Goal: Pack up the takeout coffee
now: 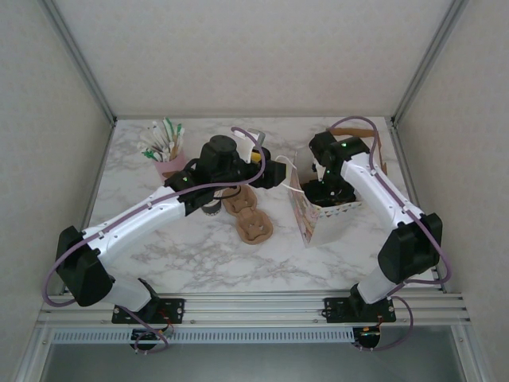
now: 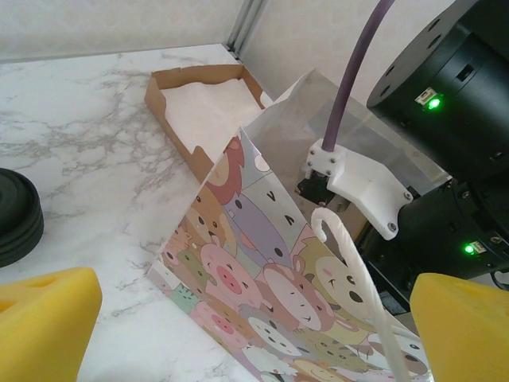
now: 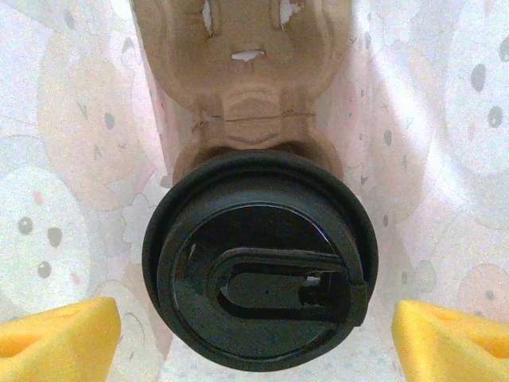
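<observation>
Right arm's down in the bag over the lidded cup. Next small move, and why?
Probably lift the right gripper straight up out of the bag. The takeout coffee looks seated in the cardboard carrier inside it, and the gripper is open, fingers clear of the lid on both sides.

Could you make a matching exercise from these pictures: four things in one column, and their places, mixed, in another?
Things:
1. coffee cup
2. pile of lids
3. box of napkins
4. pink pot
Places:
a. back left of the table, holding sticks
b. inside the bag, in a cardboard carrier
c. back right of the table
d. at the left edge of the left wrist view
Pairs: 1-b; 2-d; 3-c; 4-a
</observation>
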{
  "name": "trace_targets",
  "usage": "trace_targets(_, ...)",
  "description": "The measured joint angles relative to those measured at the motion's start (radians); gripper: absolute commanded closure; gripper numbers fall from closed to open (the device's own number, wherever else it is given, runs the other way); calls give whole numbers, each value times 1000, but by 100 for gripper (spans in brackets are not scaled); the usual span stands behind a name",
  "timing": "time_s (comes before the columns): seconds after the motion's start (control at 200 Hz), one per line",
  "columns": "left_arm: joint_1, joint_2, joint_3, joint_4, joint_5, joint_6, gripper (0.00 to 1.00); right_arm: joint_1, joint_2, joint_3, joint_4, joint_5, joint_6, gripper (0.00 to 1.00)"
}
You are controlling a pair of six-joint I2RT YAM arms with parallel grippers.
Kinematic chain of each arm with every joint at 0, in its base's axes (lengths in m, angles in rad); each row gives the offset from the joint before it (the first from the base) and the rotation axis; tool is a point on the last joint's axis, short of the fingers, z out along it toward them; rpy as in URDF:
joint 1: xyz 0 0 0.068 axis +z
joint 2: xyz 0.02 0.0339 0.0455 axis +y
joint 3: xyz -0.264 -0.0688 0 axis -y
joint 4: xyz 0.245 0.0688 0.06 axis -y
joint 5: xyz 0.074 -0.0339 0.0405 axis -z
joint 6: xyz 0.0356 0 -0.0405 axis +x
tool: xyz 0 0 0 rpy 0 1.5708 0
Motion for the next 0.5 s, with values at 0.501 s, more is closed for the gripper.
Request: trace_targets(0.501, 0, 0, 0, 0, 0, 0, 0, 0, -30, 37, -19, -1, 8, 10)
